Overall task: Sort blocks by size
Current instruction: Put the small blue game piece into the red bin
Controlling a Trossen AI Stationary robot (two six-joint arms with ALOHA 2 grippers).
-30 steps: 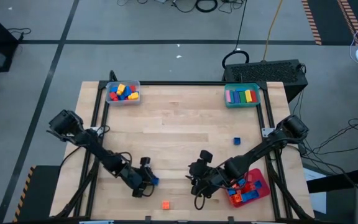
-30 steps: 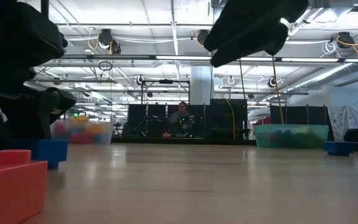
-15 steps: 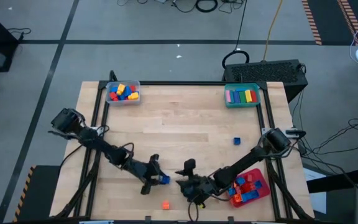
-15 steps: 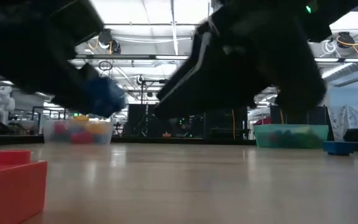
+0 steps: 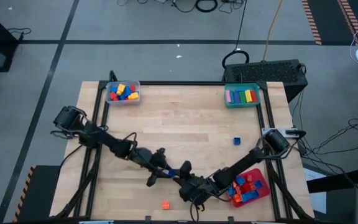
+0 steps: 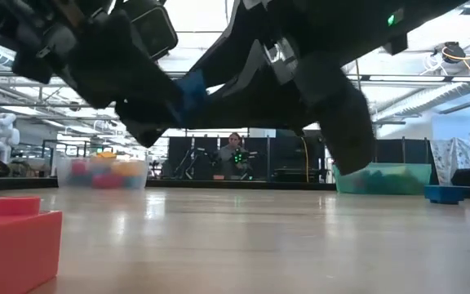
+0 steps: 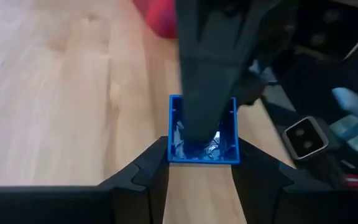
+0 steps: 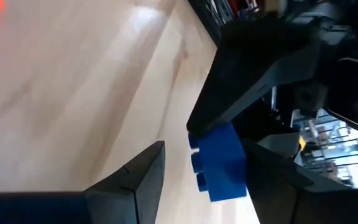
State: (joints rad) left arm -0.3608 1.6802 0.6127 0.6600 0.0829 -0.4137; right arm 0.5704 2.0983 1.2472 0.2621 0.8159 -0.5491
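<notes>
A blue block hangs above the table's near middle, with my left gripper shut on it. The left wrist view shows its hollow underside; its studs show in the right wrist view. My right gripper comes in from the right and is open, one finger on each side of the block. One finger stands off the stud side with a gap. The other reaches over the hollow side. My left gripper pinches two opposite side walls of the blue block between its fingertips, coming nearly level from the table's left. The block is lifted clear, turned on its side with the hollow underside facing back along the fingers. My right gripper has one finger lying over the block's hollow underside; I cannot tell whether it touches.
An orange block lies near the front edge, and a small blue cube right of centre. A clear tray of blocks stands far left, a teal tray far right, a red tray near right. A person sits far behind.
My left gripper has carried the blue block off the table, up and toward the right, tipping as it went. My right gripper has come down and toward the left while rolling over, so its fingers now stand on either side of the block.
</notes>
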